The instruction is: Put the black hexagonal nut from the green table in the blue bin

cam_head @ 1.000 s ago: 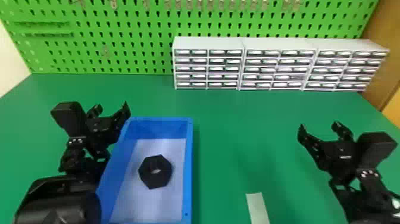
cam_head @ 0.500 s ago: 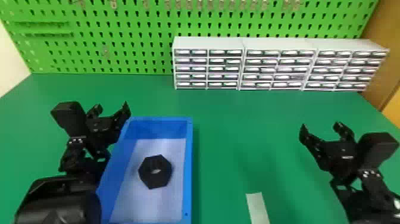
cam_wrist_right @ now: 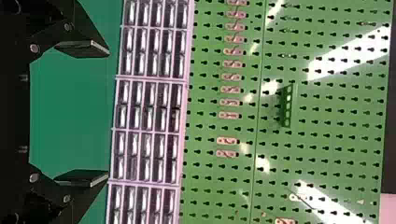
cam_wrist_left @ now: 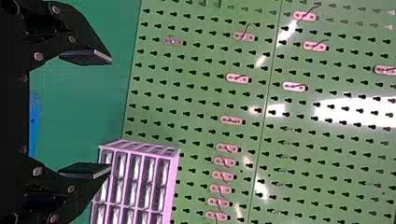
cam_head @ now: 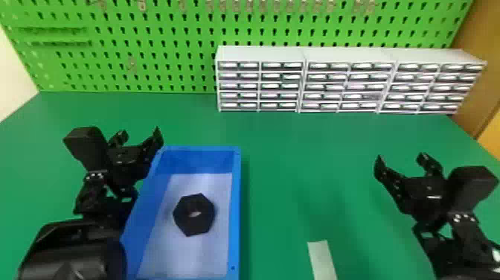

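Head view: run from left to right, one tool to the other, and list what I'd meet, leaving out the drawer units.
Left tool → black hexagonal nut → right-hand wall of the blue bin → pale strip → right tool.

Your two arms are black throughout. On your left arm (cam_head: 128, 167), a boxy housing (cam_head: 85, 145) sits beside the base of the left fingers (cam_head: 153, 140); behind them comes a band of pale dots (cam_head: 96, 175), then a bulky, rounded cover (cam_head: 72, 253) with a soft sheen. Your right arm (cam_head: 426, 193) carries a similar angular block (cam_head: 474, 186) beside the right fingers (cam_head: 385, 171), a short white mark (cam_head: 433, 197) at their base and more pale dots behind. Up close, you see tapered finger links, pale round screws (cam_wrist_left: 38, 56) and thin, flat grey pads (cam_wrist_left: 86, 57) near the tips.
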Tool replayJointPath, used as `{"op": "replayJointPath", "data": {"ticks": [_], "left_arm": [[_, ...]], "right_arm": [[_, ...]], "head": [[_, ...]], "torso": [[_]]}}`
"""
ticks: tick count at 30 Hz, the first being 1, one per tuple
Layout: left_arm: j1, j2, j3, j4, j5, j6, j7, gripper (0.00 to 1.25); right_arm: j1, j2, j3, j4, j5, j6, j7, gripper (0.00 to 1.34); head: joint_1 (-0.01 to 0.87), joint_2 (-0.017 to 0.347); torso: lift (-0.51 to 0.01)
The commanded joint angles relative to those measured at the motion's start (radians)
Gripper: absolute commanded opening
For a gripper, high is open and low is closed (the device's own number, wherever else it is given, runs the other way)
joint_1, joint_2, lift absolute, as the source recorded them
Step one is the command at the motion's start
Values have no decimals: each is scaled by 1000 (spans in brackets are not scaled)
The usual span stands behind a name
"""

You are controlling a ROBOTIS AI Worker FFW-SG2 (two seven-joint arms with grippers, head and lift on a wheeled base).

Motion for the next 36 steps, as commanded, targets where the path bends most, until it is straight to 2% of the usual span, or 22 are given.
{"op": "replayJointPath", "data": {"ticks": [1, 36], "left_arm": [[-1, -3, -1, 0, -1, 0, 0, 812], [-3, -3, -4, 0, 1, -2, 2, 812]], "right_arm": [[-1, -1, 0, 0, 1, 0, 0, 982], [-3, -3, 6, 0, 2, 0, 0, 982]], "head": [[686, 51], [686, 51]], "torso": [[-97], [-97]]}}
